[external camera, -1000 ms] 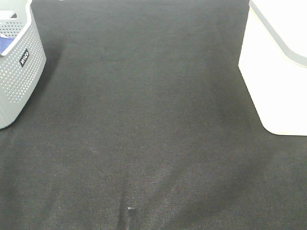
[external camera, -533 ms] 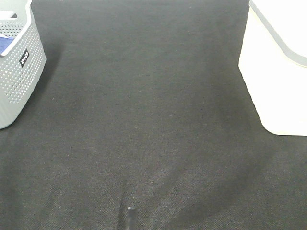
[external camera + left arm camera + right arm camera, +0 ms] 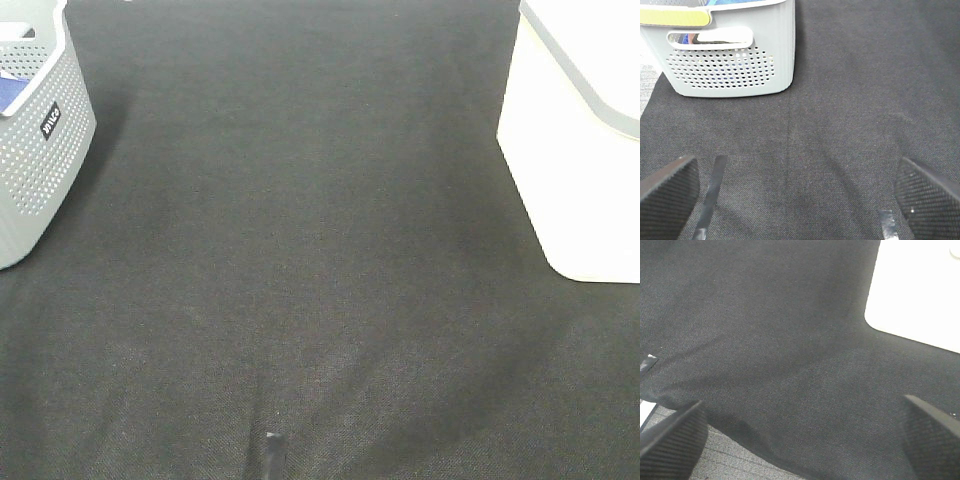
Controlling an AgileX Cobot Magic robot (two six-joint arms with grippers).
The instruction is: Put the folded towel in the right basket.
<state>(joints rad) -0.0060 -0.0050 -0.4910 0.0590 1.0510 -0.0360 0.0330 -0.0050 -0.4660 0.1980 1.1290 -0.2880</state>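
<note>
Exterior high view: dark cloth (image 3: 300, 250) is bare between the two baskets, no folded towel lying on it. Grey perforated basket (image 3: 35, 140) sits at the left edge, white basket (image 3: 575, 150) at the right edge, well apart. Neither of my arms shows in this view, so both are pulled back off the work area.

Towel location: I can't confirm it. There's something blue inside the grey basket, seen over the rim up top and through the handle slot (image 3: 707, 37) in the left wrist view, but too little shows to call it the towel, let alone its long axis. It may equally be inside the white basket already; that interior is hidden.

Left gripper (image 3: 800, 197): pads spread wide, nothing between them, facing the grey basket's side wall with open cloth between. If the blue item is the towel, this arm is the nearer one and it lies ahead and to the left, inside the basket.

Right gripper (image 3: 800, 440): also spread wide and empty, high over the cloth's near edge, white basket's corner (image 3: 920, 290) ahead and off to one side.

Both wrists look roughly level, angled down at the cloth.
</note>
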